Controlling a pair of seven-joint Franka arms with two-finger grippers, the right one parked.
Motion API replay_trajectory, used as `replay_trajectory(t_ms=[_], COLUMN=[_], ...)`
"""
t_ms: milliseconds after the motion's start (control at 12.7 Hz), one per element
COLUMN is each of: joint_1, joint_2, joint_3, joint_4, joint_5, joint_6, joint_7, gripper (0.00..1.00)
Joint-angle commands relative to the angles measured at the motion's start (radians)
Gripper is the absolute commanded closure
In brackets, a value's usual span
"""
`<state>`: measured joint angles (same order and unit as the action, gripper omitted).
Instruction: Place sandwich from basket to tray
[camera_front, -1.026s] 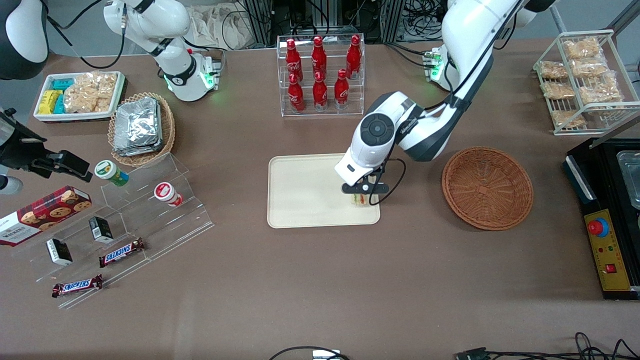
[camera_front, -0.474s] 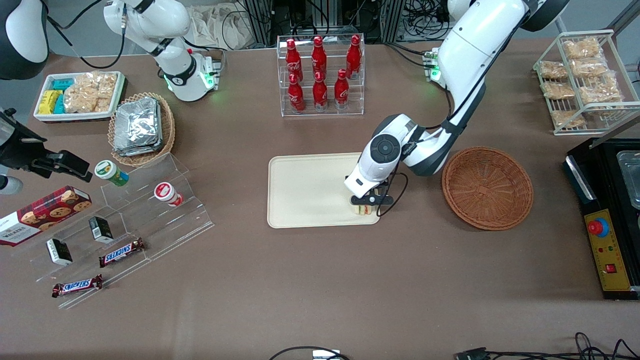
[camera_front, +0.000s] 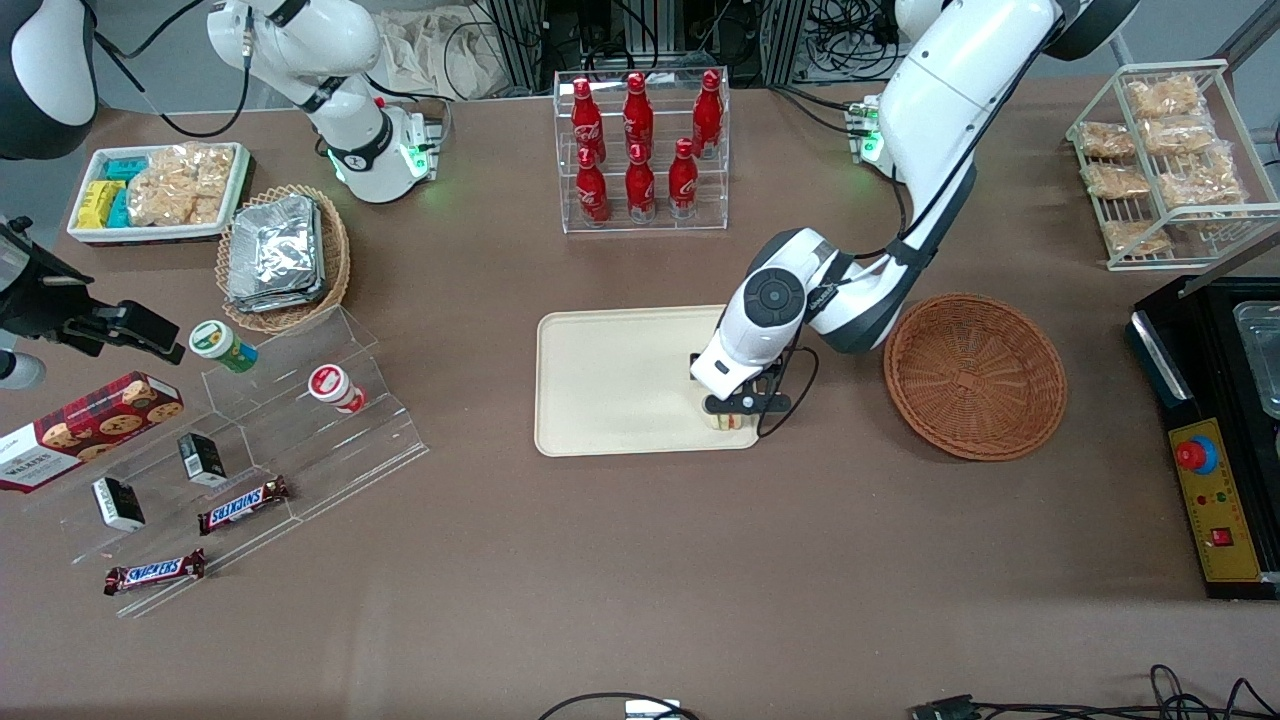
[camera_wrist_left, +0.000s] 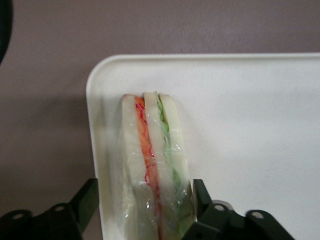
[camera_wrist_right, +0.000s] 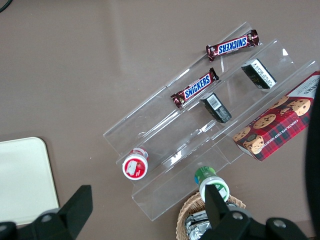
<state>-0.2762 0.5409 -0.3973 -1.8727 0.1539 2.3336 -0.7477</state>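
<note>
The sandwich (camera_front: 731, 421), a wedge of white bread with green and red-orange layers in clear wrap, stands on edge on the cream tray (camera_front: 610, 385), at the tray corner nearest the front camera and the reddish-brown basket (camera_front: 975, 375). My left gripper (camera_front: 733, 410) is low over it and open around it. In the left wrist view the gripper (camera_wrist_left: 145, 202) has its fingers open on either side of the sandwich (camera_wrist_left: 155, 160), which rests on the tray (camera_wrist_left: 250, 125) close to its rim. The basket holds nothing. Another tray corner also shows in the right wrist view (camera_wrist_right: 20, 180).
A clear rack of red cola bottles (camera_front: 640, 150) stands farther from the front camera than the tray. A tan basket of foil packets (camera_front: 280, 255), a white snack bin (camera_front: 160, 190) and acrylic steps with snacks (camera_front: 250, 440) lie toward the parked arm's end. A wire rack (camera_front: 1165, 160) is at the working arm's end.
My gripper carried the sandwich toward the tray corner near the basket and lowered it onto the tray. Over the last half second it has hardly moved.
</note>
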Motion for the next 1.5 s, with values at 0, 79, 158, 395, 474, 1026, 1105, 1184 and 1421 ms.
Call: replay_trajectory(t_ms=[0, 79, 158, 395, 474, 1026, 1105, 1184, 1421], joint_1=[0.002, 0.002, 0.003, 0.066, 0.106, 0.408, 0.372, 0.341, 0.270], joint_2=[-0.067, -0.073, -0.081, -0.102, -0.113, -0.264, -0.300, -0.344, -0.452], joint_3=[-0.002, -0.002, 0.000, 0.006, 0.006, 0.076, 0.150, 0.208, 0.300], joint_4=[0.157, 0.226, 0.294, 0.455, 0.483, 0.466, 0.439, 0.407, 0.299], joint_5=[0.006, 0.006, 0.006, 0.006, 0.006, 0.000, -0.016, -0.034, -0.077], joint_6=[-0.266, -0.352, -0.429, -0.586, -0.614, -0.672, -0.677, -0.683, -0.651], joint_7=[0.001, 0.002, 0.014, 0.147, 0.198, 0.507, 0.517, 0.534, 0.533], gripper=[0.00, 0.00, 0.00, 0.00, 0.00, 0.00, 0.00, 0.00, 0.00])
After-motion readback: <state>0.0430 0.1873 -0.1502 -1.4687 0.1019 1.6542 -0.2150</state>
